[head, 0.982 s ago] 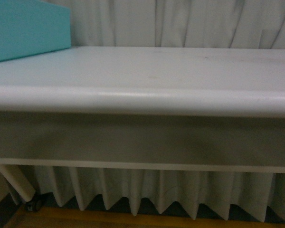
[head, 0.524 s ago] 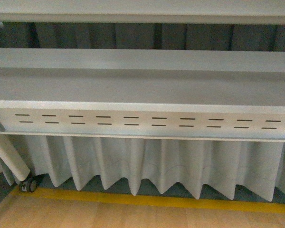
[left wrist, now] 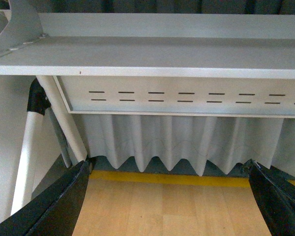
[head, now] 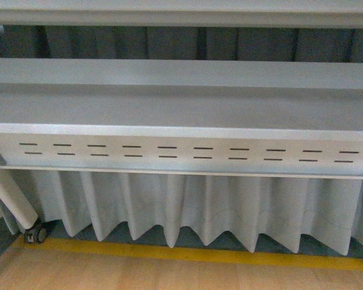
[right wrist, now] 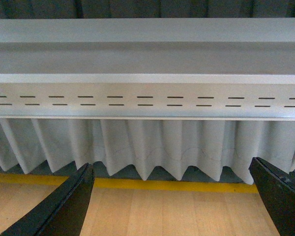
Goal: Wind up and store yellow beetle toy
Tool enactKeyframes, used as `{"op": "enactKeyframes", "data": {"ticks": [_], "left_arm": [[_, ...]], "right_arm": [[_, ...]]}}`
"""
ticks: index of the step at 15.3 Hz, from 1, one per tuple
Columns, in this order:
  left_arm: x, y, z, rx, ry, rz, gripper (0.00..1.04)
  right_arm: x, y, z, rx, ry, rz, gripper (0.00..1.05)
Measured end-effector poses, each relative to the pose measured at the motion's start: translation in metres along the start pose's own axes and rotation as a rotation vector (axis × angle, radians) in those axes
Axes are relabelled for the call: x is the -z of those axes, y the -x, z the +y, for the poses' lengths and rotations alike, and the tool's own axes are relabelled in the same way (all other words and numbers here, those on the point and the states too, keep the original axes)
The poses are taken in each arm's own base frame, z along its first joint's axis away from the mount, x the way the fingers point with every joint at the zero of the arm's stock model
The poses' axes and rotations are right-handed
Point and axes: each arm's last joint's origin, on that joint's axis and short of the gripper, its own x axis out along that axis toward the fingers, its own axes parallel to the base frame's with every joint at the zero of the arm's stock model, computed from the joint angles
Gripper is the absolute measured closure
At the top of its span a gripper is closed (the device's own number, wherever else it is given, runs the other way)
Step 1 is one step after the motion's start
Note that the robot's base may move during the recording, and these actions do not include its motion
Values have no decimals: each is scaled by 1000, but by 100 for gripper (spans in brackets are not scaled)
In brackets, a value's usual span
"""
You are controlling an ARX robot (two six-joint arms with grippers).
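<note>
Hanging below the slotted panel (head: 181,154) under the surface, both grippers, left (left wrist: 169,201) and right (right wrist: 172,201), are holding their fingers wide apart and empty, presumably parked, while the yellow beetle toy is showing nowhere.

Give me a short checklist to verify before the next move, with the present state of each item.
1. Toy in view: not ok, no yellow beetle toy in any view.
2. Left gripper open and empty: ok, fingers wide apart with only floor between.
3. Right gripper open and empty: ok, same.
4. Table top in sight: not ok, the front view shows the shelf below it, its slotted panel and the curtain.
5. Storage place located: cannot tell, none is visible.
6. Clear of the table leg: ok for the left arm, it stands apart.
</note>
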Motion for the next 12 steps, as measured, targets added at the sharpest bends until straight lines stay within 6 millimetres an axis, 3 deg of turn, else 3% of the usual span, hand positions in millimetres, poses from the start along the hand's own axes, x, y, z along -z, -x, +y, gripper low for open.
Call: {"op": "enactKeyframes", "data": {"ticks": [12], "left_arm": [[0, 0, 0, 0, 0, 0, 7]], "right_arm": [[0, 0, 0, 0, 0, 0, 6]]}}
